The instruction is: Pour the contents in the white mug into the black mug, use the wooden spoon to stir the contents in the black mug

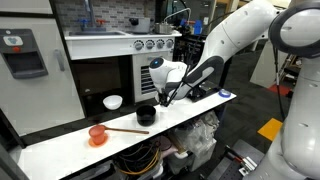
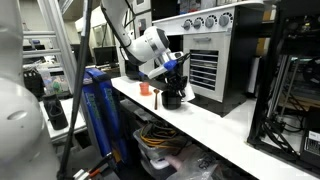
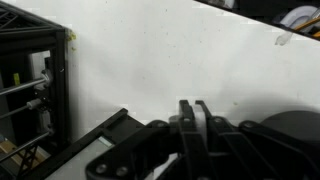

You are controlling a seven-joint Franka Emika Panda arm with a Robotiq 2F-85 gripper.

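Note:
The black mug (image 1: 146, 115) stands in the middle of the white table (image 1: 60, 148). My gripper (image 1: 161, 99) hangs just beside and slightly above it, fingers nearly shut, most likely on something thin. The white mug (image 1: 113, 102) sits farther back along the table, apart from the black mug. The wooden spoon (image 1: 126, 130) lies flat near the front edge, one end by the black mug. In the other exterior view my gripper (image 2: 172, 83) hovers over the black mug (image 2: 173, 100). In the wrist view the gripper (image 3: 193, 108) points at bare white tabletop (image 3: 150, 60).
An orange-red cup on a saucer (image 1: 97, 135) stands at the spoon's far end. A white oven with knobs (image 1: 105, 75) rises behind the table. A flat dark object (image 1: 212, 95) lies near the arm's base. A blue frame (image 2: 100, 105) stands beside the table.

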